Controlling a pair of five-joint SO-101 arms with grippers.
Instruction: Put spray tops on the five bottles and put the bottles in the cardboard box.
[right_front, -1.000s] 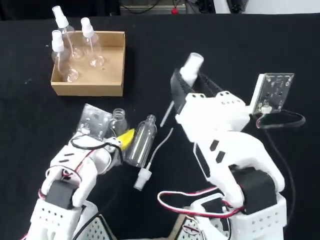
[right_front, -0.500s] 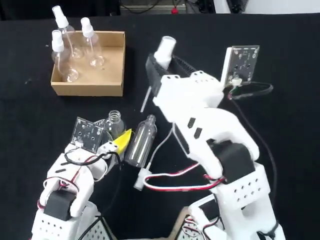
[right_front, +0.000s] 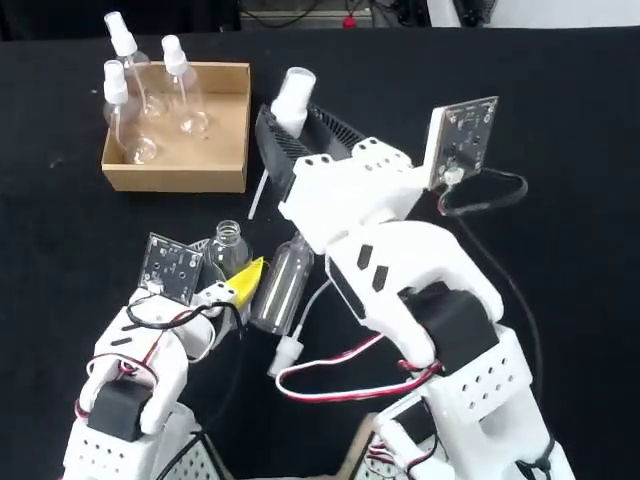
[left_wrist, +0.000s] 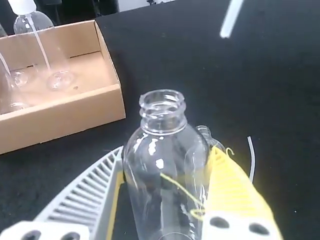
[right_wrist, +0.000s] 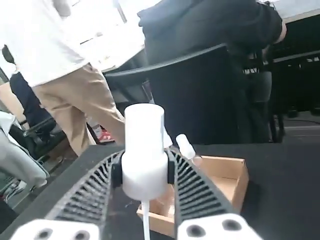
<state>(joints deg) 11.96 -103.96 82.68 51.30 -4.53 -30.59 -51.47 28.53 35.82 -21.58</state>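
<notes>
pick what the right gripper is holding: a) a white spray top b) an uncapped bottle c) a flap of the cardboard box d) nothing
a: the right gripper is shut on a white spray top, while the uncapped bottle sits in the left gripper.

The held bottle (left_wrist: 162, 170) in your left gripper (left_wrist: 165, 150) is clear, glossy plastic, with highlights along its threaded neck; the lying bottle (right_front: 280, 285) looks the same. That gripper's ribbed plastic fingers (left_wrist: 227, 187) are matt, one grey and one yellow. The spray top (right_wrist: 144, 135) in your right gripper (right_wrist: 144, 156) is smooth white plastic (satin rather than shiny) between ribbed black plastic. The cardboard box (right_front: 175, 178) is matt brown paperboard. The table (right_front: 560, 90) looks like dull black cloth.
</notes>
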